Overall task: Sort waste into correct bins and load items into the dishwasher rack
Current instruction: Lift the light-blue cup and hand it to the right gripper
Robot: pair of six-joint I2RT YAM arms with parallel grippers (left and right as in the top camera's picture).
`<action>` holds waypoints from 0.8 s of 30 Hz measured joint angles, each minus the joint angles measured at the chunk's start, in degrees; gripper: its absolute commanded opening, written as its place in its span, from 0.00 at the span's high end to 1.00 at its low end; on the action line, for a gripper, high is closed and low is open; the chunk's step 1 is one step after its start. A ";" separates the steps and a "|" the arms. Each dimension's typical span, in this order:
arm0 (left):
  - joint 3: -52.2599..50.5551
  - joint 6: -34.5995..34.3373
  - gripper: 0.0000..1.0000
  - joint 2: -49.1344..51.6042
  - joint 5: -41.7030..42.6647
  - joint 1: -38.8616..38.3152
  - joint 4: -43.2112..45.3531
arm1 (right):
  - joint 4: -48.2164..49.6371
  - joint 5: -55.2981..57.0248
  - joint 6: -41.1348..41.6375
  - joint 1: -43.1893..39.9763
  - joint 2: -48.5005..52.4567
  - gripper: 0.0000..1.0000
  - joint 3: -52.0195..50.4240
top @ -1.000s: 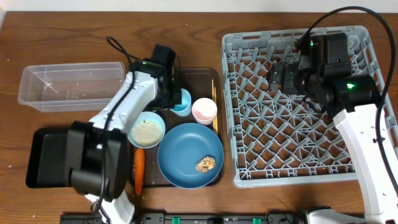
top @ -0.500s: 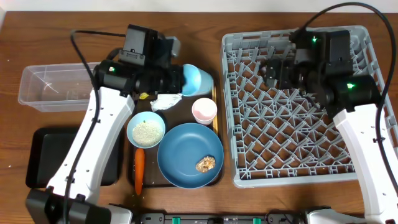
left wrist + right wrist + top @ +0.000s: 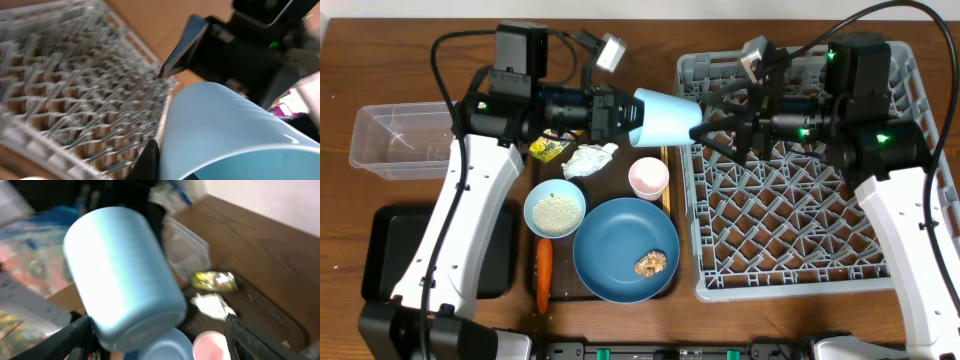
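Lying horizontal, cup base toward rack

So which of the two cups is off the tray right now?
The light blue cup, held sideways in mid-air by the left gripper; the pink cup stands upright on the brown tray.

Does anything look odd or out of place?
The light blue cup hangs sideways in mid-air, gripped by the left gripper, base pointing at the right gripper, whose jaws stand open. Nothing looks spilled.
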 measured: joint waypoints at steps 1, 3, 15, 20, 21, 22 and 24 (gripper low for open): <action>0.00 -0.52 0.94 0.00 1.18 0.00 0.98 | 0.52 -0.90 -0.33 0.50 0.00 0.21 0.00; 0.00 -1.53 0.94 0.00 2.99 0.00 1.75 | 1.90 -2.43 -0.76 1.95 0.00 0.22 0.00; 0.00 -2.80 0.94 0.00 7.30 -0.02 1.95 | 7.10 -4.52 -2.25 5.49 0.00 0.47 0.02; 0.00 -2.89 0.37 0.00 7.54 0.00 2.99 | 5.31 -4.35 -2.12 5.55 -0.02 0.56 0.11; 0.00 -3.04 0.20 0.00 7.52 0.00 3.21 | 5.11 -4.39 -2.16 5.55 0.00 0.57 0.11; 0.00 -2.99 0.11 0.00 7.50 0.00 3.37 | 5.01 -4.42 -2.16 5.55 0.00 0.58 0.11; 0.00 -3.08 0.05 0.00 6.40 0.00 3.45 | 4.87 -4.02 -1.75 5.46 -0.09 0.60 0.11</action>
